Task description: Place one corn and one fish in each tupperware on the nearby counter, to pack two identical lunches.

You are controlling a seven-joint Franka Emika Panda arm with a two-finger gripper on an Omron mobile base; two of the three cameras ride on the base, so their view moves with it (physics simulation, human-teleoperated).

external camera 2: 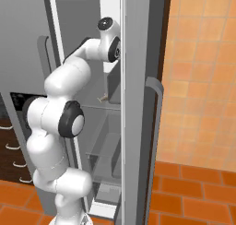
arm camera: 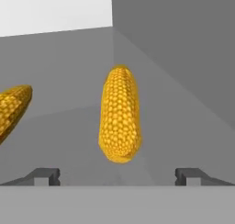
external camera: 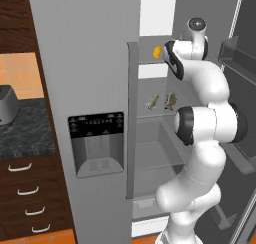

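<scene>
So the arm (external camera: 207,113) is reaching up into the open fridge (external camera: 95,63), hand tucked in at the upper shelf. From the hand view the gripper (arm camera: 117,176) has its fingertips (arm camera: 46,175) spread wide apart, nothing between them yet. One corn (arm camera: 120,114) lies right ahead on the grey shelf (arm camera: 183,140), centred between the tips and pointing away from the camera. A second corn (arm camera: 13,108) sits off to the left of it, angled, partly cut off by the frame edge.

In the left base view you can spot a bit of yellow corn (external camera: 157,51) peeking out beside the arm on the upper shelf. One shelf down, the two fish (external camera: 152,102) lie side by side, near each other but not touching, the other fish (external camera: 170,100) closer to the arm.

The counter (external camera: 22,130) is off to the left of the fridge, with drawers (external camera: 27,198) below it. Can't see any tupperware.
</scene>
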